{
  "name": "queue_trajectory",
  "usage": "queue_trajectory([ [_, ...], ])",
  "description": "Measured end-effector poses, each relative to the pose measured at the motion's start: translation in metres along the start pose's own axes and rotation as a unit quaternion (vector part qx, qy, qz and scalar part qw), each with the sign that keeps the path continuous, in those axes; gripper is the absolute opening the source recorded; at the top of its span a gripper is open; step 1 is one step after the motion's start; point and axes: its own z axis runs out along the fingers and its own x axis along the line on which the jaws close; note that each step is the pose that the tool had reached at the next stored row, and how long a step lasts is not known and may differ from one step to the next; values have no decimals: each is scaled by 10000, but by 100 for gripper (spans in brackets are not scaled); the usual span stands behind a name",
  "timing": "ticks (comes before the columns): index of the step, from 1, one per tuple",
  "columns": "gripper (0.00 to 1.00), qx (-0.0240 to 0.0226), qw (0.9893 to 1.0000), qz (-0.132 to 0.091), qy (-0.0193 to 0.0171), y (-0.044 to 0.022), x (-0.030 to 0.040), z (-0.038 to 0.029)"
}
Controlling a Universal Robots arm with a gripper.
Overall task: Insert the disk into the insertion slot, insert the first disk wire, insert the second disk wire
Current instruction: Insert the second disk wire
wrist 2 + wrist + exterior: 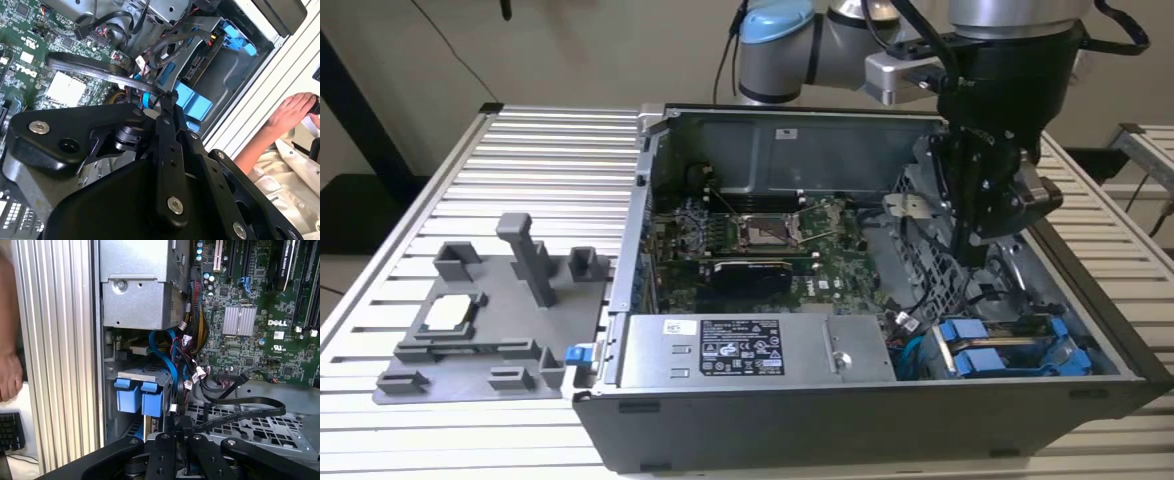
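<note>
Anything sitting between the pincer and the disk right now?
Partly. The pincer, holding a black cable, sits close to the disk. A blue cable and loose thin wires hang across the gap between them.

- The arm (1014,40) was cut off by the exterior view's top edge.
- The disk (987,358), at that view's lower right, was hidden but for its blue bracket.
- The black cable's (100,70) end was hidden inside the closed gripper (167,96).

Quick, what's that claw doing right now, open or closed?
Gripper: closed, pinching the end of a black flat cable.
</note>
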Motion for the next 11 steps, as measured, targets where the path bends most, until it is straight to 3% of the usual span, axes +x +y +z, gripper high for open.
queue_trajectory([
  [3, 16, -13, 10000, -3, -1, -19, 41, 14],
  [11, 16, -74, 10000, -17, -6, -123, 253, 82],
])
